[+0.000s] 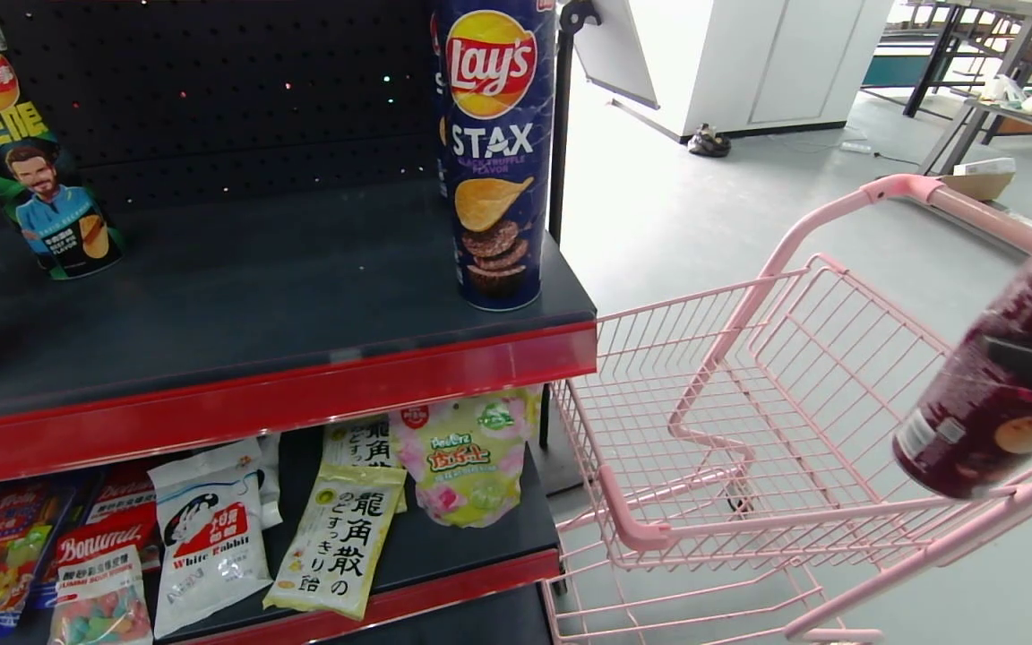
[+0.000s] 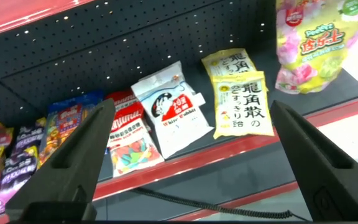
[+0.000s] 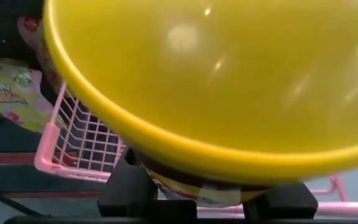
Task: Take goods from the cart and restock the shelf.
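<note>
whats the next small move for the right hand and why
Probably swing the right hand left toward the top shelf: it holds the maroon can tilted over the cart, and bare shelf space lies beside the blue can.

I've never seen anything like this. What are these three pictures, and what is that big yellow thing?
This is a two-armed robot on wheels restocking a shop. The wide picture comes from a camera on its head: a dark shelf with a blue can and a green can standing on it, snack bags on the level below, a pink cart beside it. The other two come from cameras on its wrists. The left gripper is open, facing the snack bags. The right gripper is shut on a maroon can; the yellow thing is its lid, seen close up.
</note>
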You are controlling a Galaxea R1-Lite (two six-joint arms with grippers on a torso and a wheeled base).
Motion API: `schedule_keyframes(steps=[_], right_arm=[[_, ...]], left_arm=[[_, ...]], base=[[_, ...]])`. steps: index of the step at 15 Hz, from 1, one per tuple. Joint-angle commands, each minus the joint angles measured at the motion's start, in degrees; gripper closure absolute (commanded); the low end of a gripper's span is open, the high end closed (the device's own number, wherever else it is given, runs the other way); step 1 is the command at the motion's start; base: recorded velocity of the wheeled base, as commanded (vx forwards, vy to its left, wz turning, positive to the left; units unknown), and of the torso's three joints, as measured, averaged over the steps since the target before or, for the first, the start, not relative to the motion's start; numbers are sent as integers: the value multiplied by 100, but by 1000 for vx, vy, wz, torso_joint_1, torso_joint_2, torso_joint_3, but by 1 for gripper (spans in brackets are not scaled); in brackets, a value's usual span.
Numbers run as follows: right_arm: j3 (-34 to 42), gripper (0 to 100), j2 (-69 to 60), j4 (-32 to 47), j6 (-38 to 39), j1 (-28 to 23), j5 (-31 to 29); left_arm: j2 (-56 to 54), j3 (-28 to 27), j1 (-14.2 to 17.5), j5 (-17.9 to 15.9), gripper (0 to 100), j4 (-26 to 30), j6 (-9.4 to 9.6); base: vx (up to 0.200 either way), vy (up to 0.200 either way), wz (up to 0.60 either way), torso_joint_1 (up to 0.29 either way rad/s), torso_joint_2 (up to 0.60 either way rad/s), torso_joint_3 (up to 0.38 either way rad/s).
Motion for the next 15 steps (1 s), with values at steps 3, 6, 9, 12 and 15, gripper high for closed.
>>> schedule_keyframes(steps=[3,6,9,12,15], right_arm=[[578,100,-2172,1143,-296,-636,-132],[640,100,-2445,1310,-358,-768,-132],[649,100,-2454,1310,-366,-785,-132],[649,100,-2445,1301,-366,-785,-132],[666,100,-2436,1301,-366,-785,-132]], left_arm=[[6,-64,-6,-126,0,-23,4],[-2,-108,-6,-188,0,-32,12],[33,-231,-15,-188,0,-23,21],[42,-275,-15,-188,0,-14,48],[50,-301,-24,-188,0,-14,56]], base=[[0,0,0,0,0,0],[0,0,0,0,0,0],[0,0,0,22,-82,-58],[0,0,0,126,-435,-307],[0,0,0,167,-527,-362]])
